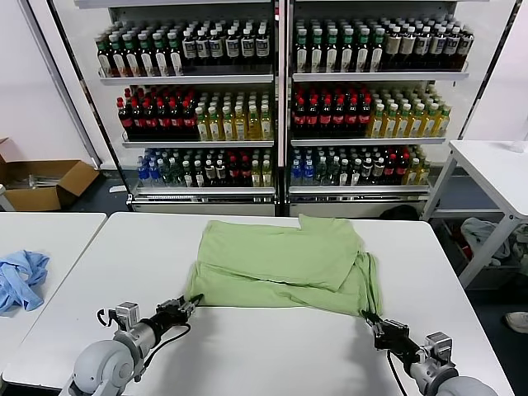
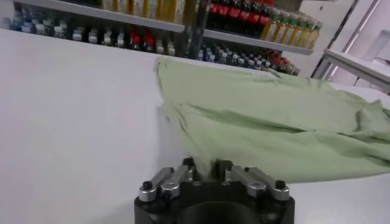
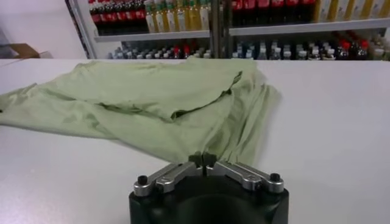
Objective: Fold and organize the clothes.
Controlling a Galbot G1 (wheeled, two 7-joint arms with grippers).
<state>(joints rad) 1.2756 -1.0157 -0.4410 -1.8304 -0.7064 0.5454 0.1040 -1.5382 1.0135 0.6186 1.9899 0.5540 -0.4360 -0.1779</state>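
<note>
The light green polo shirt lies folded in the middle of the white table; its buttons and chest print are hidden. My left gripper sits low at the shirt's near left corner. In the left wrist view the gripper is open, with the shirt's edge between its fingers. My right gripper is at the near right corner. In the right wrist view the gripper is shut, with the shirt's hem at its fingertips.
A light blue cloth lies on a second table at the left. Shelves of bottles stand behind the table. A cardboard box is on the floor at far left. Another white table stands at the right.
</note>
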